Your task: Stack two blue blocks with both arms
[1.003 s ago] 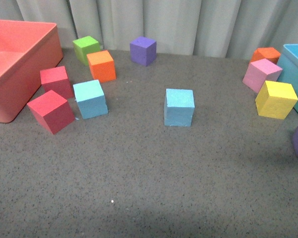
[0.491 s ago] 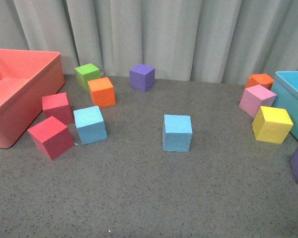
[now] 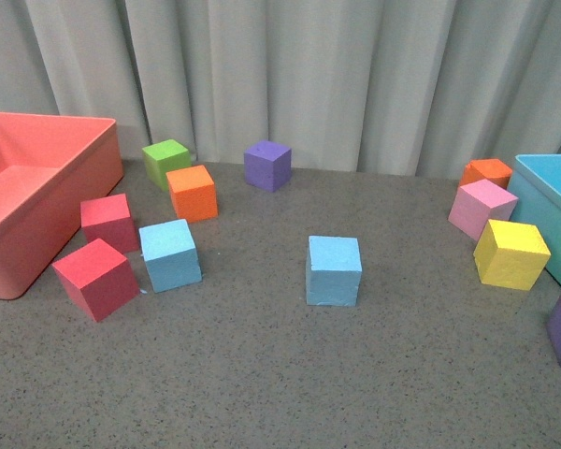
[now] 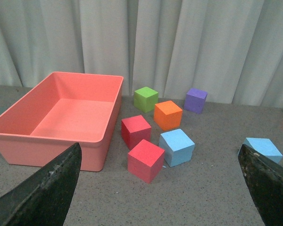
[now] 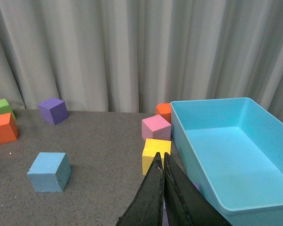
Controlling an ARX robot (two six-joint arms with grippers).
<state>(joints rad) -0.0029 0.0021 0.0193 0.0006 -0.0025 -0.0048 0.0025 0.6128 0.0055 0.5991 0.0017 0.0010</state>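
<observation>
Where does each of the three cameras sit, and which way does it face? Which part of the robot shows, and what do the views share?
Front view: on the robot's body, facing forward across the grey table to the curtain; no arm shows.
Left wrist view: on the left arm, facing the red bin; its spread fingers frame the picture.
Right wrist view: on the right arm, facing the teal bin; its closed fingers show.
Shared: all three show the middle blue block.

Hand (image 5: pixel 162 158) pressed closed, empty; blue block (image 5: pixel 48 172) well apart.
</observation>
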